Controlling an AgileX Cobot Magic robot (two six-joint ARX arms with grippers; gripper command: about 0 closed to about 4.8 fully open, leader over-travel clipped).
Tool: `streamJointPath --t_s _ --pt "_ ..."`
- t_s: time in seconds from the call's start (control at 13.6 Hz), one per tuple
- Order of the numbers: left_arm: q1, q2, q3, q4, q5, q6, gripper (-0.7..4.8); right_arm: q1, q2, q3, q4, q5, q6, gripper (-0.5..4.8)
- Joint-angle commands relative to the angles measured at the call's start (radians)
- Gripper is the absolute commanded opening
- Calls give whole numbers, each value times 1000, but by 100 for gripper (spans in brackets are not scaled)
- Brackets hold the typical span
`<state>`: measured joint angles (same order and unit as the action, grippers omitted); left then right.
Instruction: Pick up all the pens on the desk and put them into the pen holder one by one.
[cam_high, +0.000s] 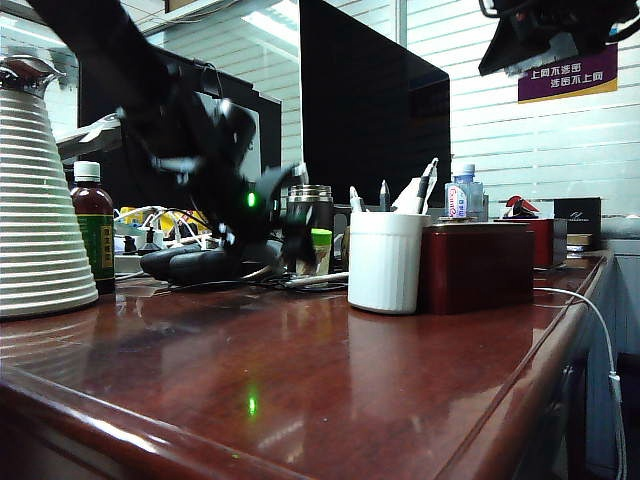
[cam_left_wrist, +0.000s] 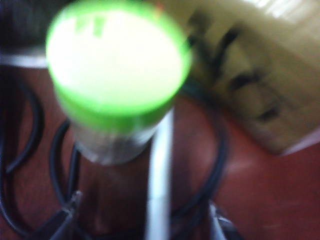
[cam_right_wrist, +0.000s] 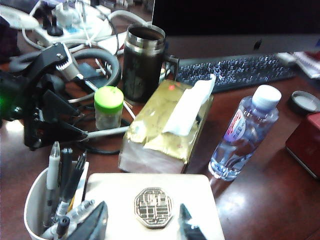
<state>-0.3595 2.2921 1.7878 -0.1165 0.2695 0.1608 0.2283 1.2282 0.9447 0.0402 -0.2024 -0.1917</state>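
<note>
A white pen (cam_left_wrist: 160, 175) lies on the desk (cam_high: 300, 380) among black cables, beside a small green-lidded jar (cam_left_wrist: 117, 65). My left gripper (cam_left_wrist: 145, 226) hangs low over it, open, one finger on each side of the pen and neither touching it. From the side the pen (cam_high: 318, 280) shows left of the white ribbed pen holder (cam_high: 385, 262), which holds several pens. The left gripper (cam_high: 275, 245) is blurred there. My right gripper (cam_right_wrist: 142, 225) is open and empty, high above a cream box lid (cam_right_wrist: 200, 200) next to the pen holder (cam_right_wrist: 35, 210).
Behind the pen stand a steel mug (cam_right_wrist: 142, 62), a gold tissue box (cam_right_wrist: 165, 125) and a tangle of cables (cam_left_wrist: 30, 150). A dark red box (cam_high: 475, 265) sits right of the holder. A water bottle (cam_right_wrist: 242, 132), keyboard (cam_right_wrist: 235, 70) and ribbed white jug (cam_high: 35, 210) are also on the desk.
</note>
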Motion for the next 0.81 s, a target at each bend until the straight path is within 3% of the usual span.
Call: streamJointPath --t_s 0.07,0.37,0.44,0.59,0.81 --pt "0 35 6 21 -31 74 341 1 3 5 6 -2 1 184" --pt "-12 58 6 51 -43 72 322 1 3 5 1 -2 1 184" --pt "-17 58 6 51 -45 73 252 1 3 5 1 -2 1 184" --pt "-33 58 6 47 -45 75 -14 1 3 5 1 -2 1 184" --pt "-42 -8 6 25 -19 67 -5 1 3 5 2 -2 1 184"
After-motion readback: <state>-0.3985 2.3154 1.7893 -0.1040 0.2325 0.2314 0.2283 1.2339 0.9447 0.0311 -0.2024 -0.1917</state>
